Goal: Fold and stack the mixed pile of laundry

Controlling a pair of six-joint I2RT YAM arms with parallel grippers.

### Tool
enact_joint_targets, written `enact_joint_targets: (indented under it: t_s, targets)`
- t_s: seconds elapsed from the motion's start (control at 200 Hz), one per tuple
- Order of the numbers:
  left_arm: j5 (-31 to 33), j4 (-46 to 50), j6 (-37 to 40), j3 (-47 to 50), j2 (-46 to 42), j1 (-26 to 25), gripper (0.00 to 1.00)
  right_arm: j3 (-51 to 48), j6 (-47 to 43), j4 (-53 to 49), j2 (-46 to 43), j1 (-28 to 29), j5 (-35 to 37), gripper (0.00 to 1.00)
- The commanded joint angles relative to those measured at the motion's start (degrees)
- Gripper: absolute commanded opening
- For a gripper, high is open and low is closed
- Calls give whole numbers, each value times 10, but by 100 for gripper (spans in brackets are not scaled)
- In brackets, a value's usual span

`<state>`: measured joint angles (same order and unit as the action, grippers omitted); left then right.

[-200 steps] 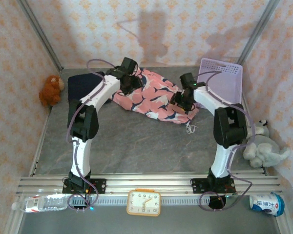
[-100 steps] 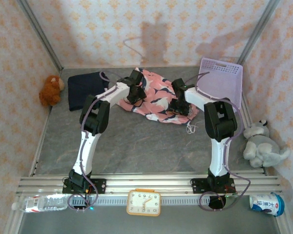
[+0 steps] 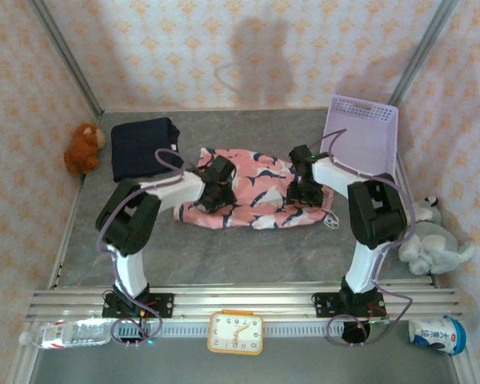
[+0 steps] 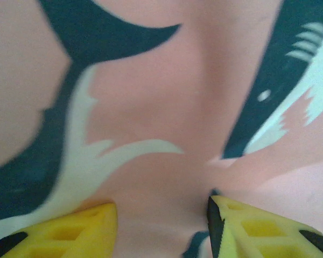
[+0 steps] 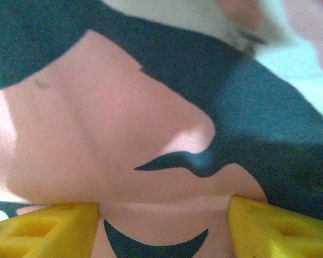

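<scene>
The pink garment (image 3: 256,200) with navy-and-white print lies spread wide across the middle of the table. My left gripper (image 3: 216,194) is down on its left part. In the left wrist view the yellow fingers (image 4: 70,231) stand apart over smooth pink cloth (image 4: 151,107). My right gripper (image 3: 304,190) rests on the garment's right part. In the right wrist view the right gripper (image 5: 162,228) stands open, and smooth pink cloth (image 5: 97,113) with a fold edge runs between its fingers. The dark navy garment (image 3: 144,146) lies folded at the back left.
A lavender basket (image 3: 364,132) leans at the back right. A brown plush toy (image 3: 84,148) sits by the left wall and a grey one (image 3: 432,240) at the right. A clock (image 3: 235,332), a bottle (image 3: 68,332) and a cup (image 3: 438,334) lie along the front rail.
Both grippers have drawn the pink garment from the back toward the near side, and it now lies wider and flatter. The navy garment, earlier half hidden by the left arm, shows fully.
</scene>
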<state>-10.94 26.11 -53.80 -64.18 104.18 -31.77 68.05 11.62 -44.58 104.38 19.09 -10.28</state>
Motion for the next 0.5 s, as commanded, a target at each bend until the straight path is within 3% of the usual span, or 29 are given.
enact_joint_targets:
  t_s: [0.0, 0.155, 0.3, 0.445, 0.49]
  targets:
    - [56, 34, -73, 71, -73, -25, 48, -46, -11, -25, -50, -1, -13, 65]
    - [83, 74, -121, 122, -162, -58, 53, -93, 9, -14, -95, -1, -67, 65]
    - [157, 112, -109, 90, -228, -57, 63, -69, 21, -32, -158, -2, -94, 65]
    - [178, 118, -39, -4, -196, -48, 65, -8, 56, -54, -187, -2, -65, 64]
    - [167, 118, -19, -39, -169, -48, 64, 7, 78, -63, -192, -5, -32, 69]
